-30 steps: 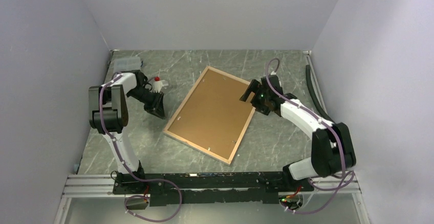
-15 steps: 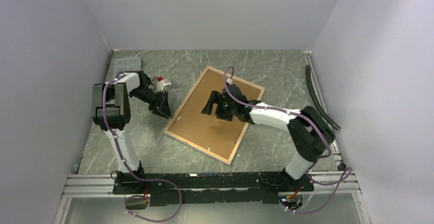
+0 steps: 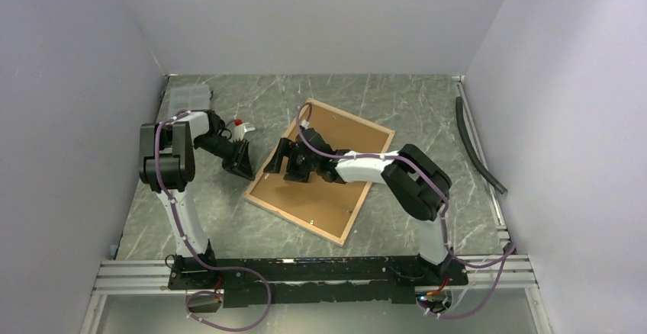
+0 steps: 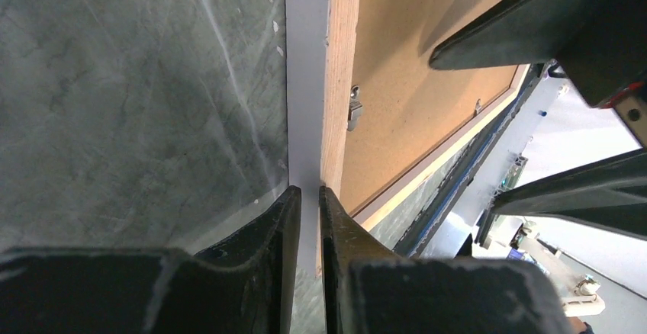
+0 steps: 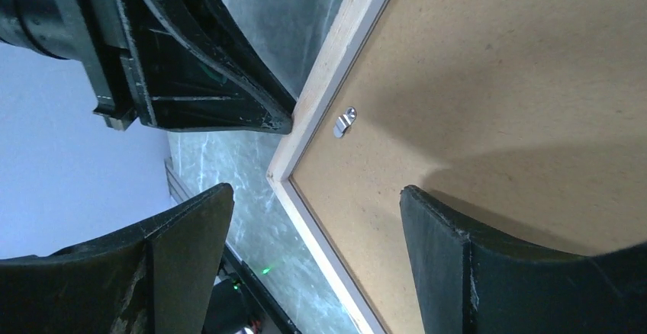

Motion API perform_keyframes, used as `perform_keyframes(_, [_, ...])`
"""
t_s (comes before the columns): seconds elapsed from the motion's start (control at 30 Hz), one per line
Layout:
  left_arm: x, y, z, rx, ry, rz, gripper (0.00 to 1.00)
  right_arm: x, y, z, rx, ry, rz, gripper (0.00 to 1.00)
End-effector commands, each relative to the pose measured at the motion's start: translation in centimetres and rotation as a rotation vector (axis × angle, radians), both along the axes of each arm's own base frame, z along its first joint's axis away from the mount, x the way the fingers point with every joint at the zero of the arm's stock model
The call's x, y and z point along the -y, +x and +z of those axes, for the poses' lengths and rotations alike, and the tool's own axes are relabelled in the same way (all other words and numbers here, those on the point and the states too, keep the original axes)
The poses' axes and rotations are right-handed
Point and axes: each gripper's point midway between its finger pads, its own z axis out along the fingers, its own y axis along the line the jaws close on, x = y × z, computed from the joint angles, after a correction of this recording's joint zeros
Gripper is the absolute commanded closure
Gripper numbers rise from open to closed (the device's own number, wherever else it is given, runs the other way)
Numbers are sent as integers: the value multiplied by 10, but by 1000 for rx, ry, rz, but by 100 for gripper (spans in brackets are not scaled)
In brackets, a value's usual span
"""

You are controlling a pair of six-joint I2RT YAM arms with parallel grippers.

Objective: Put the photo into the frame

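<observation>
The frame (image 3: 296,219) lies back-up on the worktop (image 3: 397,97), backing board (image 3: 343,132) in it, photo not visible. At its 9 o'clock rim the left end effector (image 4: 308,197) is nearly clenched, grasp unclear, probably bracing it. The right end effector (image 5: 317,191) hangs released over the nearby clip (image 5: 345,121), likely to turn it.

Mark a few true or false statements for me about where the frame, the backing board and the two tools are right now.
1. The frame lies back side up on the table. True.
2. The brown backing board lies on the table apart from the frame. False: it sits inside the frame's border.
3. The right tool is open above the board. True.
4. The left tool is at the frame's edge nearest the right arm. False: it is at the edge nearest the left arm.
5. A small metal clip sits on the board close to the frame's border. True.
</observation>
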Motion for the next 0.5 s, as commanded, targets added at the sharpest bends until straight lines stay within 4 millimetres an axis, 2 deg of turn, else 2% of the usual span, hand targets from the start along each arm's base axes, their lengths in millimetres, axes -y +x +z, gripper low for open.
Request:
perform_keyframes(0.0, [1,-4,-3,13,-16,-23,79,-28,2,21,0,97,17,16])
perform_keyframes(0.17, [3,-5,-1,16,-32,-25,76,-38,-3,17,-22,113,28,17])
perform_keyframes(0.47, [2,-9,-10,-12,-25,-16,83,-43,-4,-5,-47,58,-2,25])
